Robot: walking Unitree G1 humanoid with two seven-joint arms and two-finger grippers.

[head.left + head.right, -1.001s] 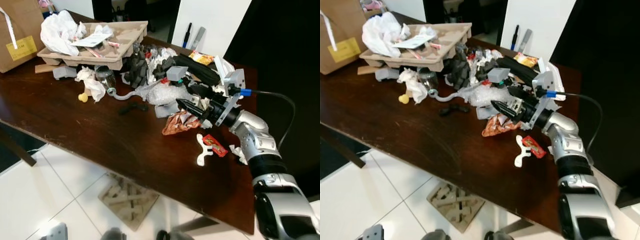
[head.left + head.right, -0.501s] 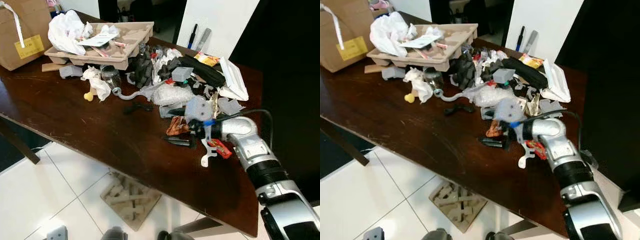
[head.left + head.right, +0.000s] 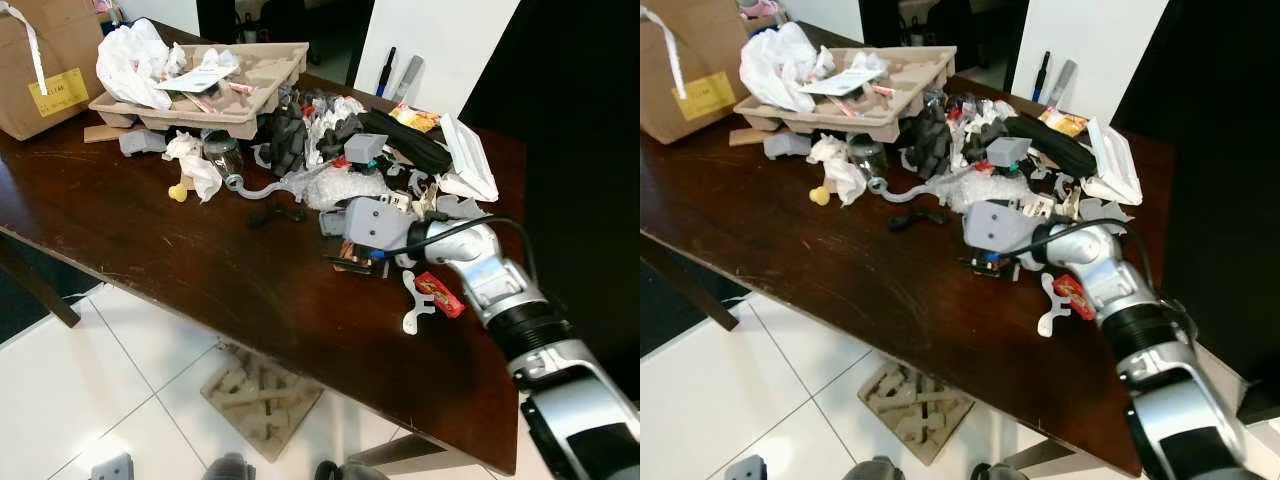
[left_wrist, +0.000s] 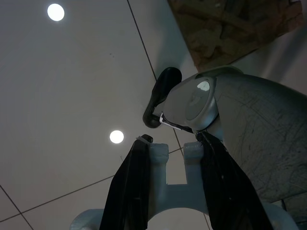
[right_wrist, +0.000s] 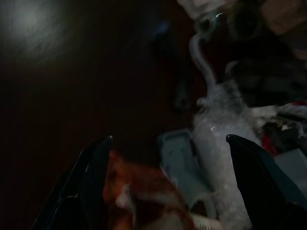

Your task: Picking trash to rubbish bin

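A crumpled orange-red wrapper (image 5: 139,191) lies on the dark wooden table (image 3: 150,250), at the near side of a heap of rubbish. My right gripper (image 3: 345,264) is just above this wrapper, its grey wrist block (image 3: 375,222) above it. In the right wrist view the gripper (image 5: 169,139) is open wide, and the wrapper sits between its two black fingers (image 5: 91,182). A clear plastic wad (image 5: 223,143) and a grey piece (image 5: 177,158) lie just beyond. My left gripper (image 4: 171,139) hangs idle over the tiled floor, its fingers apart.
Beside my right arm lie a red packet (image 3: 437,293) and a white plastic piece (image 3: 413,305). A cardboard tray (image 3: 250,85) with white crumpled paper (image 3: 130,55) and a brown box (image 3: 35,70) stand at the back left. A flat cardboard piece (image 3: 258,395) lies on the floor.
My right gripper has come down closer to the wrapper and is now just above it, with the wrist turned over. The camera shifted slightly.
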